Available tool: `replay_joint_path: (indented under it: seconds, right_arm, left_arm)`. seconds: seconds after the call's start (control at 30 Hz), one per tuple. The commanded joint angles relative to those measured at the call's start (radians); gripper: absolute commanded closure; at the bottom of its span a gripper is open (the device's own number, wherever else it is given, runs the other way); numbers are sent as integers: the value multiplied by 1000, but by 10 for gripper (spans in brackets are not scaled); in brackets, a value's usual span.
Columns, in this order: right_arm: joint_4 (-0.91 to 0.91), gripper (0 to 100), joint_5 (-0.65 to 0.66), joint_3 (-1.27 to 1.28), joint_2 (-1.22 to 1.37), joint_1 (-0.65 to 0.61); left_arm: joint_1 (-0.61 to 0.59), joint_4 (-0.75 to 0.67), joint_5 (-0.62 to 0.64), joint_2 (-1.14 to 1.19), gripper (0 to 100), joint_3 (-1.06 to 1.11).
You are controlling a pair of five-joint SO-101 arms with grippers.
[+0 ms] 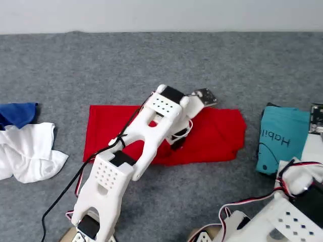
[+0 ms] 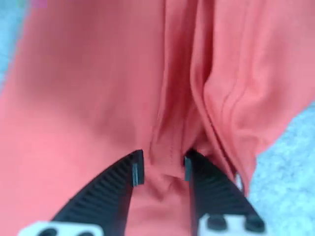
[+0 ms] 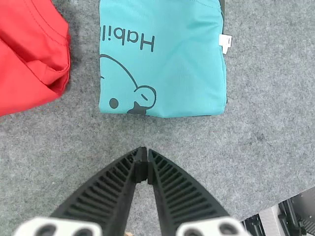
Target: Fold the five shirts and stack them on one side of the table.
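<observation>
A red shirt (image 1: 212,133) lies partly folded in the middle of the grey table. The left arm stretches over it, and my left gripper (image 2: 160,167) is part open around a bunched fold of the red shirt (image 2: 98,98). A folded teal shirt (image 1: 280,138) with dark print lies at the right side. My right gripper (image 3: 141,164) hovers shut and empty over bare table just short of the teal shirt (image 3: 162,54). The red shirt's corner (image 3: 29,54) lies beside the teal one.
A crumpled white shirt (image 1: 28,151) and a blue shirt (image 1: 17,113) lie at the left edge. The table's back edge (image 1: 161,33) meets a pale wall. Cables (image 1: 252,201) trail from the right arm's base at the front right.
</observation>
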Motion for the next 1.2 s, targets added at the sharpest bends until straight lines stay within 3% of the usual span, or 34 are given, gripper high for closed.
replay_joint_path:
  seconds: [0.0, 0.27, 0.4, 0.6, 0.83, 1.03, 1.17]
  right_arm:
    - [35, 984, -12, -6, -13, 5]
    - [35, 984, -75, -6, -13, 2]
    - [35, 984, -75, -6, -13, 2]
    - [35, 985, -74, -6, -13, 2]
    - [35, 984, -72, -6, -13, 2]
    - [35, 984, -71, -6, -13, 2]
    - [35, 984, -71, -6, -13, 2]
  left_arm:
    - [26, 98, -9, -117, 863, -116]
    - [140, 109, -6, -282, 863, -12]
    - [137, 77, -6, -301, 863, 110]
    - [37, -118, -12, -299, 863, 308]
    - [35, -275, -14, -299, 863, 536]
    - [37, -272, -14, -318, 863, 535]
    - [38, -180, -14, -376, 863, 444]
